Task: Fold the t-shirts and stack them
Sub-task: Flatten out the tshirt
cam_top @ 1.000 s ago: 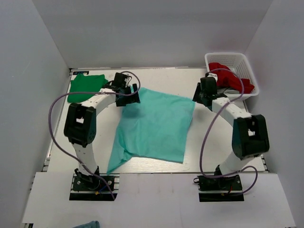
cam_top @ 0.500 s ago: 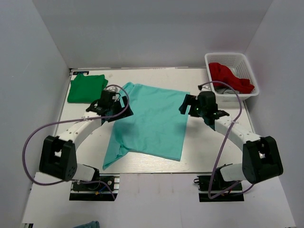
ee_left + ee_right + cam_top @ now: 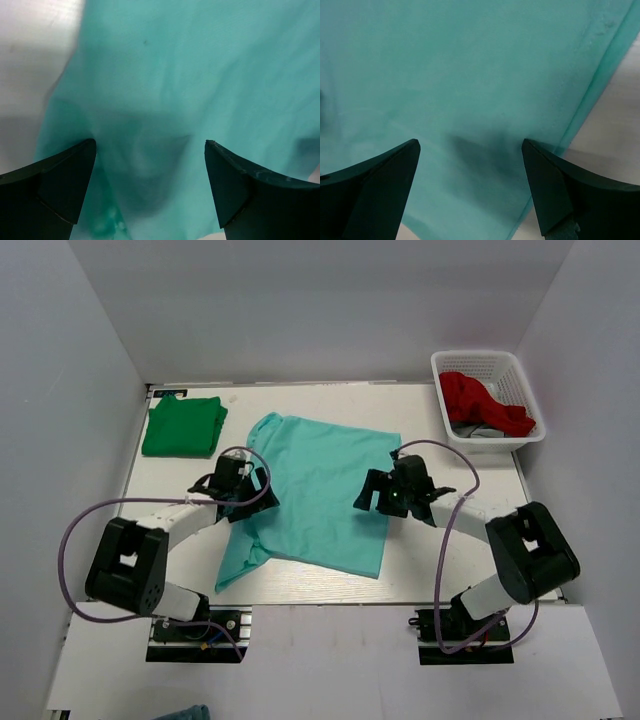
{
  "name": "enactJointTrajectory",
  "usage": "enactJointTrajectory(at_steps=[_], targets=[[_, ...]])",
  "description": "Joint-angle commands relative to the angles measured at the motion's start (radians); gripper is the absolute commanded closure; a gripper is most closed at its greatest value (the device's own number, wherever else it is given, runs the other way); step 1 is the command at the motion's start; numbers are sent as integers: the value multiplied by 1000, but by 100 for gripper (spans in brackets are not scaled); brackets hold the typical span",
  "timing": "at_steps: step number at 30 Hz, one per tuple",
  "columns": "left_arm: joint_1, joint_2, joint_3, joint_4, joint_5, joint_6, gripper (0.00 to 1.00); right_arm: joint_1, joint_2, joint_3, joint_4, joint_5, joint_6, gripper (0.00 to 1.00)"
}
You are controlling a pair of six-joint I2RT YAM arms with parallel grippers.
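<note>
You see a white table (image 3: pixel 330 398) between pale walls (image 3: pixel 300 310), with a basket (image 3: pixel 480 357) at far right. The light teal t-shirt (image 3: pixel 315 490) lies spread in the middle. The emerald t-shirt (image 3: pixel 182 426) lies folded at far left. The left gripper (image 3: pixel 252 502) and the right gripper (image 3: pixel 375 495) hang over the teal one, jaws wide apart, holding nothing.

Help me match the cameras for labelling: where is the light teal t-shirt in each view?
Top external: light teal t-shirt, centre.
Left wrist: fills most of the picture.
Right wrist: fills most of the picture.
Shared landmark: white table, upper left in left wrist, right edge in right wrist.
</note>
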Motion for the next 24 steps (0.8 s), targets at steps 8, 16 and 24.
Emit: enactJointTrajectory(at_steps=[8,16,24], targets=[[-3,306,246,80,89,66,0,-80,233,197,-100,149,95,9],[-3,400,602,-123,8,155,0,-201,296,464,-187,165,12,9],[-12,-17,297,-284,-179,-13,0,-194,77,391,-205,131,-66,9]])
